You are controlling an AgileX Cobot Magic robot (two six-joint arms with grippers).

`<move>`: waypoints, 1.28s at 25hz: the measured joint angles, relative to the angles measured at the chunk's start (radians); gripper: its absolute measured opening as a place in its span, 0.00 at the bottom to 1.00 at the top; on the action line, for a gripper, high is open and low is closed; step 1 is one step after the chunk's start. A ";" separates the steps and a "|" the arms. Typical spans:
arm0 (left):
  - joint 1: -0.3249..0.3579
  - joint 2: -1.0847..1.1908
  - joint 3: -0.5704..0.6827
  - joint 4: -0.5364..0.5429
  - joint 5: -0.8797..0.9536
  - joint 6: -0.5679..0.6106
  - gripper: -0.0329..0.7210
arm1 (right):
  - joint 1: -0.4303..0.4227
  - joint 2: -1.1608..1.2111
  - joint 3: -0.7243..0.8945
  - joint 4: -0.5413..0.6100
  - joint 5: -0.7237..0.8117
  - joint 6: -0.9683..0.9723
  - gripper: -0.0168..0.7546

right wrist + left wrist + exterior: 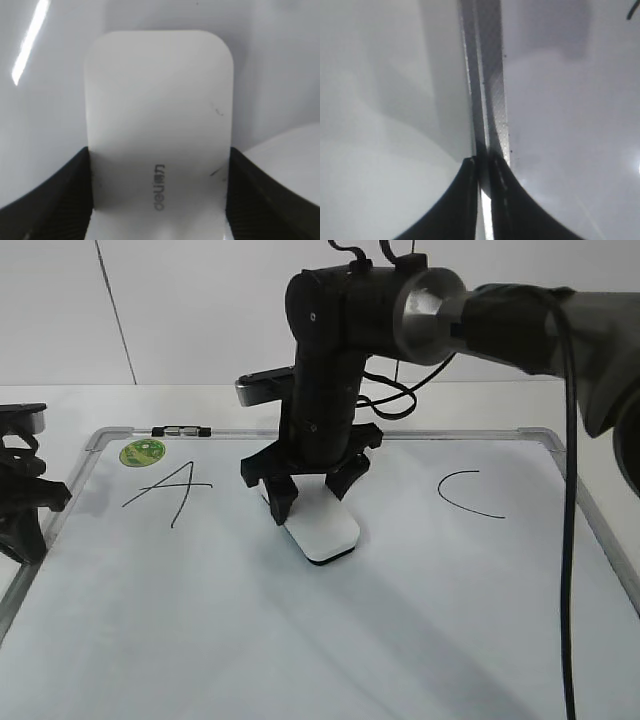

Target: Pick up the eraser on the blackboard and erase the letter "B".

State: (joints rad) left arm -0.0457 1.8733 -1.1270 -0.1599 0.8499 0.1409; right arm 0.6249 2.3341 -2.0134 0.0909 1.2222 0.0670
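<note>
The white eraser [322, 530] lies flat on the blackboard [300, 640] midway between the letters "A" [170, 488] and "C" [470, 495]. My right gripper [310, 502] reaches across the middle and is shut on the eraser's two long sides. In the right wrist view the eraser [159, 115] fills the space between the fingers [160, 157], grey lettering up. No letter "B" shows; that spot is covered by the arm and eraser. My left gripper [25, 510] is shut and empty at the board's left edge, its tips [482, 162] above the grey frame [490, 75].
A round green sticker [142, 452] and a small black-and-silver clip [180, 430] sit at the board's far left corner. A black cable [568, 540] hangs from the right arm over the board's right side. White table surrounds the board.
</note>
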 joint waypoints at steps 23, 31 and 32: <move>0.000 0.000 0.000 -0.003 0.001 0.000 0.07 | -0.274 -0.008 0.000 0.117 -0.008 -0.001 0.75; 0.000 0.000 0.000 -0.003 0.003 0.000 0.07 | -0.274 -0.064 -0.024 0.082 0.001 -0.003 0.75; 0.000 0.000 0.000 -0.003 0.003 0.000 0.07 | -0.274 -0.082 -0.027 0.072 0.004 -0.005 0.75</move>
State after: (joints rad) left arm -0.0457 1.8733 -1.1270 -0.1632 0.8531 0.1409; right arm 0.3511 2.2521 -2.0409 0.1632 1.2258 0.0622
